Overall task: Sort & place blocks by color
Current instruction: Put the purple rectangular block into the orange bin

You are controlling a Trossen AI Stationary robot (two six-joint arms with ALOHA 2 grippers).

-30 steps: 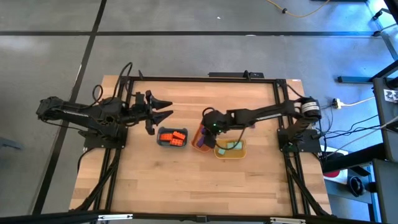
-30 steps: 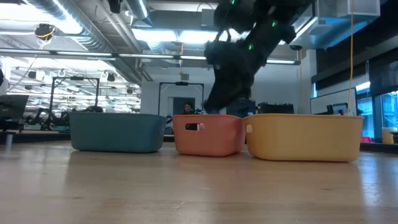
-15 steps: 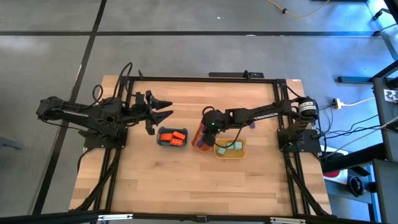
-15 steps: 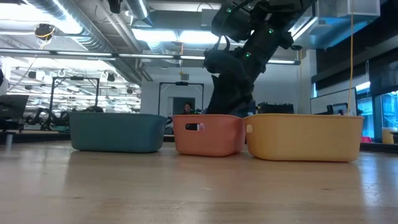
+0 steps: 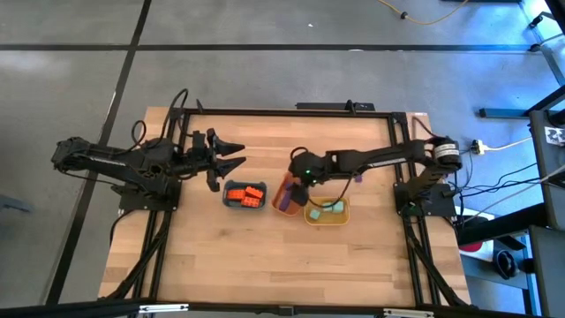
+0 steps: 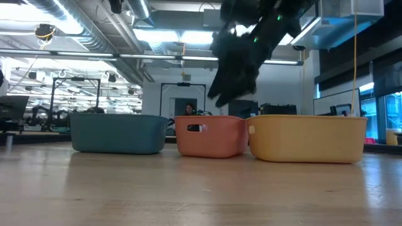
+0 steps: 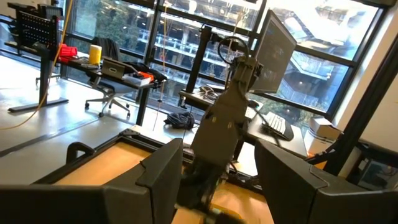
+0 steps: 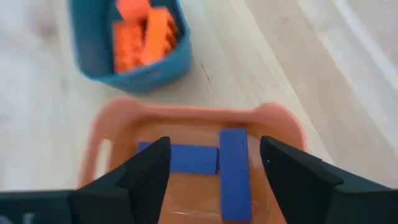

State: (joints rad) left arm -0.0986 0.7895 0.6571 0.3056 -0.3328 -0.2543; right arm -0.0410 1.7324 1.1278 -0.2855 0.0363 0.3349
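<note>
- Right gripper (image 8: 214,180) hangs just above the orange tray (image 8: 273,121), fingers spread, holding nothing.
- Two purple blocks (image 8: 233,165) lie inside that tray; orange-red blocks (image 8: 140,34) fill the blue tray (image 8: 155,71) beyond.
- Best to lift straight up, clear of the tray's rim.
- Left gripper (image 5: 231,152) waits open, well apart.

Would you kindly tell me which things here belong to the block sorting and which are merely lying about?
Part of the job:
orange-red blocks in blue tray
purple blocks in orange tray
mint green blocks in yellow tray

Lying about:
yellow cable on floor
</note>
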